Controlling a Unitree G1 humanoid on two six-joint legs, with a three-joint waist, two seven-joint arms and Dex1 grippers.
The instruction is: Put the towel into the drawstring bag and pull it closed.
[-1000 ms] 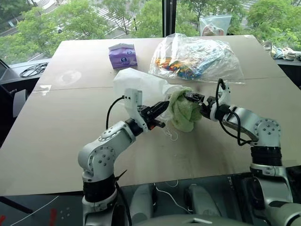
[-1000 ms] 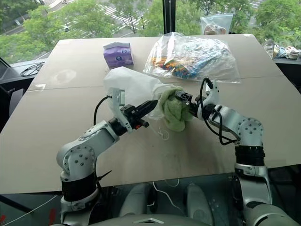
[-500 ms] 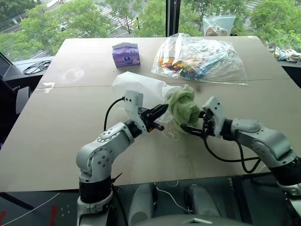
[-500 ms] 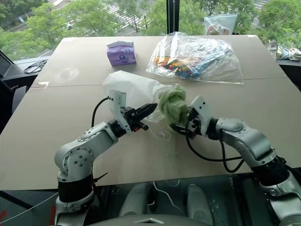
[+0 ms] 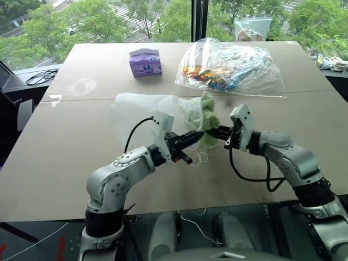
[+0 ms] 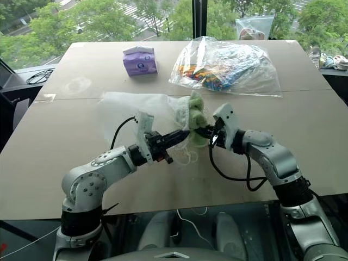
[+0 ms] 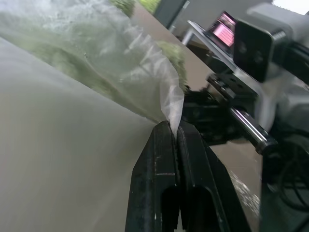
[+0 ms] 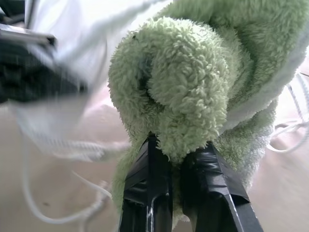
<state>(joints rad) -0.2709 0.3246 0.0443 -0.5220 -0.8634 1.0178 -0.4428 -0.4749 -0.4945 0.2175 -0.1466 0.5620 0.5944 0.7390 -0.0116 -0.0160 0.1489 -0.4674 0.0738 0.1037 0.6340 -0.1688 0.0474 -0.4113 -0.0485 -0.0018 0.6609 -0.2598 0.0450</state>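
Left tool (image 7: 175, 126) clamped on the rim of the drawstring bag (image 5: 147, 109). My right tool (image 8: 176, 150) pinches the towel (image 5: 208, 111), part-way into the mouth, mid-worktop. Left, I judge: push the towel fully in, pull cords (image 5: 200, 158).

This looks like an office or a test room in a tall building — a wide beige table (image 5: 65, 157) stands at a big window (image 5: 92, 22) over treetops and a street. A black cable (image 5: 38, 79) lies beside it — perhaps a lab corner, hard to tell
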